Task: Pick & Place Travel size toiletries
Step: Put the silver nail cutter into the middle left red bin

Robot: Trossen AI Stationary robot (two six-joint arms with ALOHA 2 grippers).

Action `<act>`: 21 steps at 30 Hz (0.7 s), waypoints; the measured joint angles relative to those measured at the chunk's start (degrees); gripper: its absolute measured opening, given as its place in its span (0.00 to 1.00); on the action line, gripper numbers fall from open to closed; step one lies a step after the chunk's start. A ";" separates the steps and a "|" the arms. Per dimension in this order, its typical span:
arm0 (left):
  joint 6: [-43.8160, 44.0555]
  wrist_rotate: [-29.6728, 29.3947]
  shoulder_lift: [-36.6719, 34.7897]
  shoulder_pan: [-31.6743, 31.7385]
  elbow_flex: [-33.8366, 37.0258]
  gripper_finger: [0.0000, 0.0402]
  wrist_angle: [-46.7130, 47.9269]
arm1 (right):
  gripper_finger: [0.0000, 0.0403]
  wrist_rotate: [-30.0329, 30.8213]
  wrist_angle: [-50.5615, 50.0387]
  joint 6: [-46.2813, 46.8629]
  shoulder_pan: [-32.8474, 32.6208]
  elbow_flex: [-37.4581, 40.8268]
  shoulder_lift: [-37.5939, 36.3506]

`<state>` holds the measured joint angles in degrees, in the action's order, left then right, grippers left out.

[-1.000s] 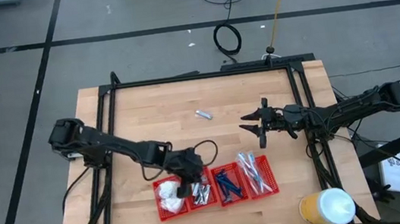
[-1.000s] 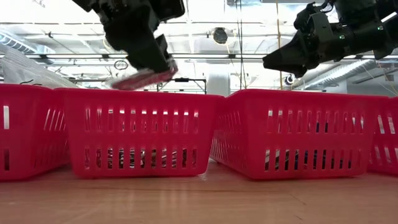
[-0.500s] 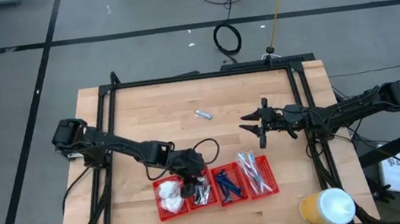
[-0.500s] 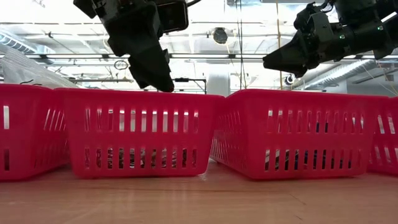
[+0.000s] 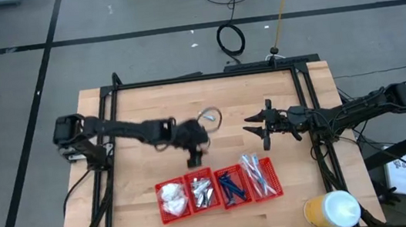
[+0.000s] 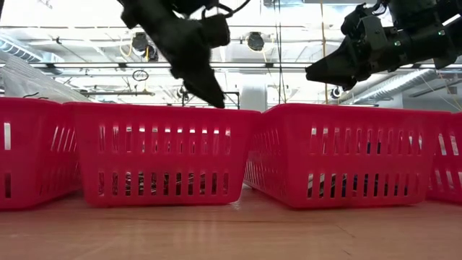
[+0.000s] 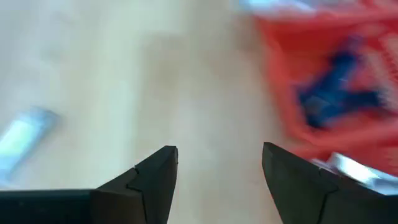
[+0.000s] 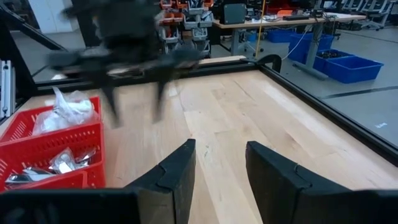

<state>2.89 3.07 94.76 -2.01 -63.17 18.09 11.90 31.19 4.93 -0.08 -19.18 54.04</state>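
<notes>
Four red mesh baskets stand in a row near the table's front edge. They hold white soft packets [image 5: 172,198], silvery foil sachets [image 5: 203,193], dark blue sticks [image 5: 231,186] and pale wrapped sticks [image 5: 259,175]. My left gripper [image 5: 193,161] [image 7: 217,155] hangs open and empty over bare wood just beyond the baskets. One more silvery sachet [image 7: 25,137] lies flat on the wood ahead of it. My right gripper [image 5: 253,127] [image 8: 221,149] waits open and empty above the table's right half.
A black metal frame [image 5: 198,77] runs along the table's far and side edges. A yellow and white round container [image 5: 331,210] stands at the near right corner. Bare wood [image 5: 148,105] lies across the middle and far part of the table.
My left gripper held a silvery sachet above the second basket from the left, then opened and let it go. The sachet no longer shows above the basket rim. The gripper has since moved away from the baskets toward the table's far edge.
</notes>
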 joint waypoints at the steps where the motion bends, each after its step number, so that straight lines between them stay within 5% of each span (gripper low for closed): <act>1: -2.03 -0.88 0.01 1.68 -0.58 0.56 -0.18 | 0.32 0.04 -0.22 -0.02 0.00 0.00 -0.01; 7: -10.88 -1.00 1.19 13.39 -3.09 0.57 -2.40 | 0.32 0.11 -0.25 -0.99 0.00 0.01 0.00; 13: -12.98 7.31 6.96 22.97 -5.21 0.56 -6.50 | 0.32 0.33 -0.27 -1.29 0.17 0.00 0.00; 21: -15.70 9.96 18.71 24.74 -16.67 0.55 3.65 | 0.32 0.27 0.02 -1.11 0.85 0.55 0.00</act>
<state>-12.81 13.03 113.47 22.72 -79.84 21.74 12.17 31.21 3.81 0.78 -18.63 54.04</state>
